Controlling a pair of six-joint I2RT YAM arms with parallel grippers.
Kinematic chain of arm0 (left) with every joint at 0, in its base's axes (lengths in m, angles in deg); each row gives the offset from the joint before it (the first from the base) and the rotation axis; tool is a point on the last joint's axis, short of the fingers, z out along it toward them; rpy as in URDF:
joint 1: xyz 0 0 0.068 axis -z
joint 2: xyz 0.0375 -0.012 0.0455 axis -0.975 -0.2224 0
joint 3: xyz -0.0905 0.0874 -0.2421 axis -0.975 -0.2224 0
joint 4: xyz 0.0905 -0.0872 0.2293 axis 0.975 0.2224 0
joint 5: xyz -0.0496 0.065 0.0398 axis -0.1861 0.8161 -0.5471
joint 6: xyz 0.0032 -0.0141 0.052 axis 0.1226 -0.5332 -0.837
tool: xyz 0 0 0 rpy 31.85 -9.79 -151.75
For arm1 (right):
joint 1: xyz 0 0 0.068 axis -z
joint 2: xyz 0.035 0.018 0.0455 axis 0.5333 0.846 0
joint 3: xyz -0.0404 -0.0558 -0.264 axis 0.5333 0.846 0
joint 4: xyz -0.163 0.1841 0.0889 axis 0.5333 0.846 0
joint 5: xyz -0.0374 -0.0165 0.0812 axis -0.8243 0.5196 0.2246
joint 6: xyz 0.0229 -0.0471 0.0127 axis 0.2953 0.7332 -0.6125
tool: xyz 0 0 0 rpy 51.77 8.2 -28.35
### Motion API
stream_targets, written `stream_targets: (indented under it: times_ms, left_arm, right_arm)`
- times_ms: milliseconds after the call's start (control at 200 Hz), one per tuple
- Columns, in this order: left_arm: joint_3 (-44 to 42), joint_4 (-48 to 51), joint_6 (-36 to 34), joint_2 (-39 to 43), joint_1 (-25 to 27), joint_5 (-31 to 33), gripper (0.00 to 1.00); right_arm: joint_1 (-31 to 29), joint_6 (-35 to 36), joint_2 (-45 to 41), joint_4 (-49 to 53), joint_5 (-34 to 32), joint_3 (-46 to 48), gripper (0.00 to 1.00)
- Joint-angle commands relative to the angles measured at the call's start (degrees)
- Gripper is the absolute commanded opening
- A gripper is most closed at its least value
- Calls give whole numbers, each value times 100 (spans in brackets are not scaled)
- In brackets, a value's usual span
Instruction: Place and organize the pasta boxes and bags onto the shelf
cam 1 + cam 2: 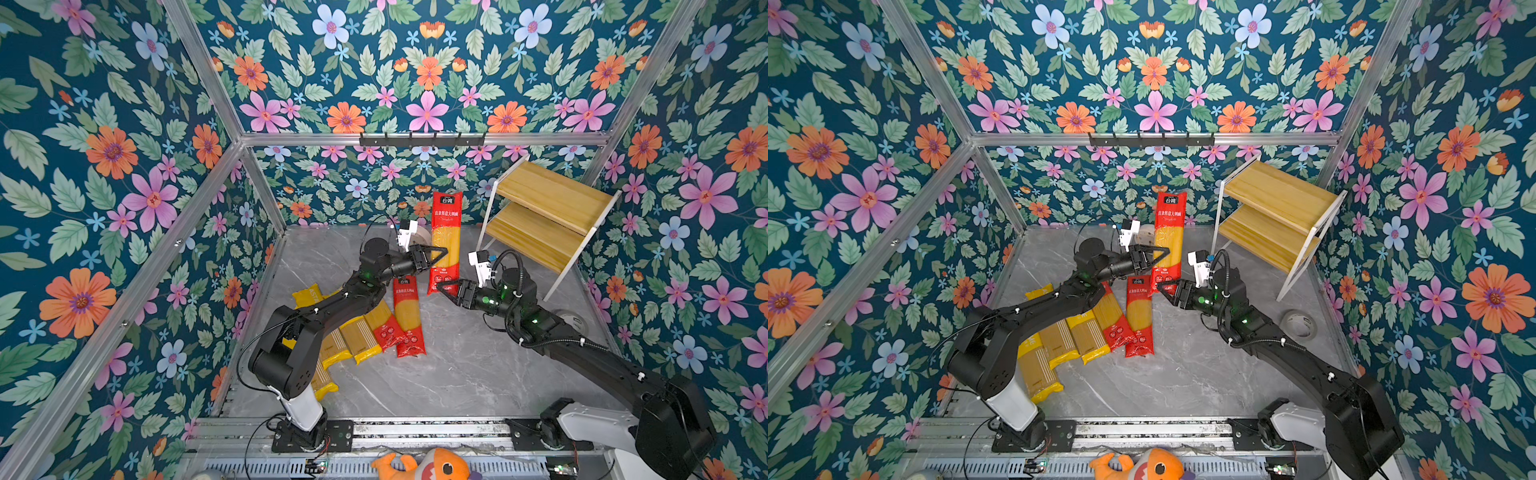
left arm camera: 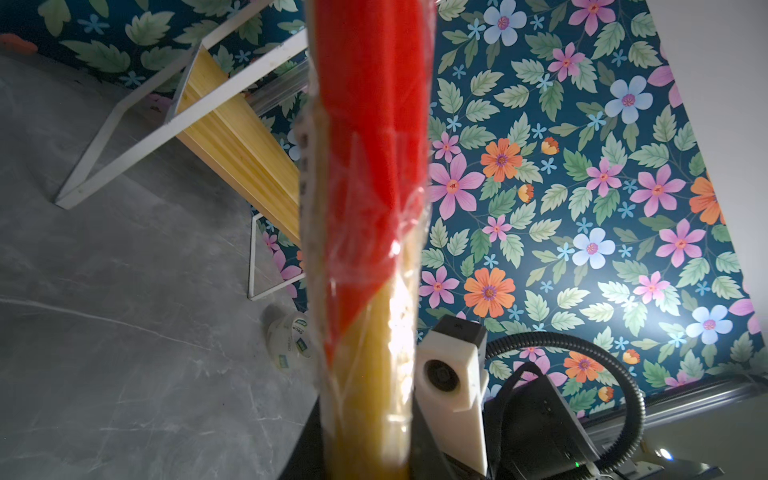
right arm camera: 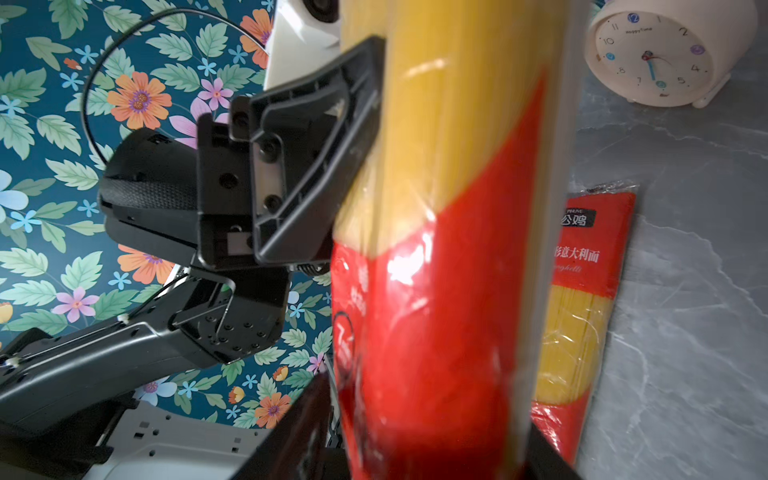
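- I work in a robot test cell dressed up as a home. Bare aluminium frame bars [image 1: 291,139] hold the wall panels.
- Floral wallpaper [image 1: 428,62] covers every wall I see, like a stage set.
- My left arm [image 1: 316,320] and right arm [image 1: 602,357] are bolted to a metal rail [image 1: 415,430] at the front of a grey marble-look tabletop [image 1: 457,374].
- Household props stand about: a wooden shelf [image 1: 548,208], a white clock [image 3: 660,54], a tape roll [image 1: 1287,320], a red spaghetti packet [image 1: 446,232] and an orange plush toy [image 1: 436,465].

evenly bright top views bend at the edges; wrist views blur the glare-streaked packet [image 2: 365,228].
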Motion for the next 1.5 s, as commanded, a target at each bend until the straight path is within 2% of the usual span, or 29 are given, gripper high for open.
stream_targets:
  times_ms: [0,40,260,310,425,550,700,790,840,1040,1145,1250,1325,1385,1495]
  left_arm:
    - [37,-1069,211,-8,37,64,21]
    - [19,-1101,237,-15,89,84,21]
    - [-15,-1206,316,-9,141,150,24]
    - [-20,-1254,403,-26,150,153,27]
    - [-44,-1531,603,-53,141,106,33]
    - [40,-1529,567,-26,133,39,34]
    - [172,-1620,593,-138,126,-66,22]
    - [173,-1667,625,-182,106,-71,18]
    - [145,-1770,637,-184,106,-69,17]
    - [67,-1826,629,-215,106,-15,16]
    - [80,-1841,635,-267,106,3,16]
    - [136,-1892,648,-349,106,46,16]
    - [143,-2012,695,-394,98,78,20]
    - [155,-2031,718,-419,76,121,27]
    - [150,-2146,777,-410,-1,135,50]
  right_arm:
    - [-11,-138,-75,-668,-128,98,53]
    - [-9,-170,-78,-739,-148,119,52]
    - [-2,-376,-175,-908,-468,224,20]
    - [-2,-380,-205,-942,-477,220,12]
    - [0,-325,-155,-825,-547,61,0]
    - [-1,-346,-42,-1059,-531,-28,0]
    - [4,-418,65,-1182,-301,-151,0]
    - [43,-434,-1,-968,-329,-129,29]
    - [97,-468,-29,-960,-323,-70,40]
    - [388,-844,204,-1497,-92,33,50]
    - [404,-983,400,-1765,2,-51,47]
    - [402,-1104,514,-1905,54,-118,25]
    - [421,-1051,462,-1728,25,-149,15]
    - [463,-976,356,-1495,0,-187,11]
    - [620,-978,247,-1252,56,-280,5]
